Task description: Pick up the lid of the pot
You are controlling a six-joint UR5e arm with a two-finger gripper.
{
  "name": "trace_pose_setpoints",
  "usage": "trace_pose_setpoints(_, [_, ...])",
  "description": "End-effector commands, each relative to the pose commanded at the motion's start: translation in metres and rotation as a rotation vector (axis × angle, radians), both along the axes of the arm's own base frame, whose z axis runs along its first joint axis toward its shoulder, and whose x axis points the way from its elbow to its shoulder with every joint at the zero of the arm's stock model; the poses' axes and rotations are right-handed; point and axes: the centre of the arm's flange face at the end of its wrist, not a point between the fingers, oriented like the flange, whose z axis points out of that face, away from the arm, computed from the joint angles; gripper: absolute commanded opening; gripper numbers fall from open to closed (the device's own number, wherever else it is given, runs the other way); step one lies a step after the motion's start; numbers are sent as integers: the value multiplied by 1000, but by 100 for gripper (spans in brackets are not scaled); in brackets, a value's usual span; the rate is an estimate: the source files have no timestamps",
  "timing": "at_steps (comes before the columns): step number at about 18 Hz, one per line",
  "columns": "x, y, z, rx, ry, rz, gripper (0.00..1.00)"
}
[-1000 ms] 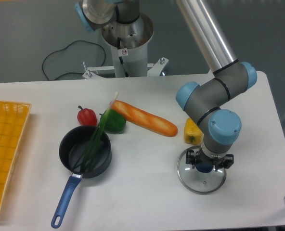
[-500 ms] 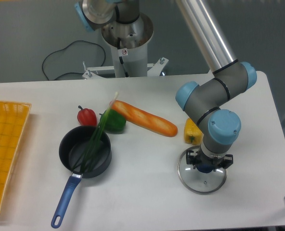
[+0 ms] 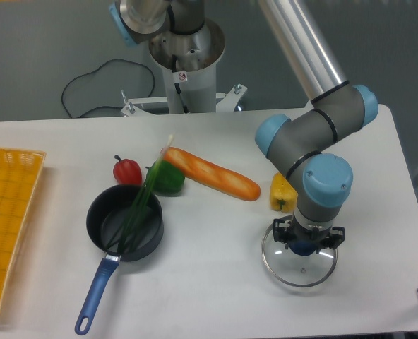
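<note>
my gripper (image 3: 308,236) is closed on the dark blue knob (image 3: 304,249) of the pot lid (image 3: 290,271), a clear disc with a thin grey rim, at the near right of the bench (image 3: 195,289).

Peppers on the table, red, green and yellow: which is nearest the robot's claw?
The yellow pepper: it sits just beyond the gripper, while the red pepper and green pepper are both over by the black pan.

Yellow basket (image 3: 8,212) cut off at left, yellow object (image 3: 282,194) partly behind the robot (image 3: 320,176)
</note>
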Motion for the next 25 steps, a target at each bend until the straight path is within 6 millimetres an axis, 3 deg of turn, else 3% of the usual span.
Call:
trace_pose_setpoints(10, [81, 19, 75, -39, -64, -92, 50])
trace_pose_setpoints(19, [144, 36, 94, -58, -115, -171, 50])
trace_pose_setpoints(25, [155, 42, 92, -62, -119, -189, 50])
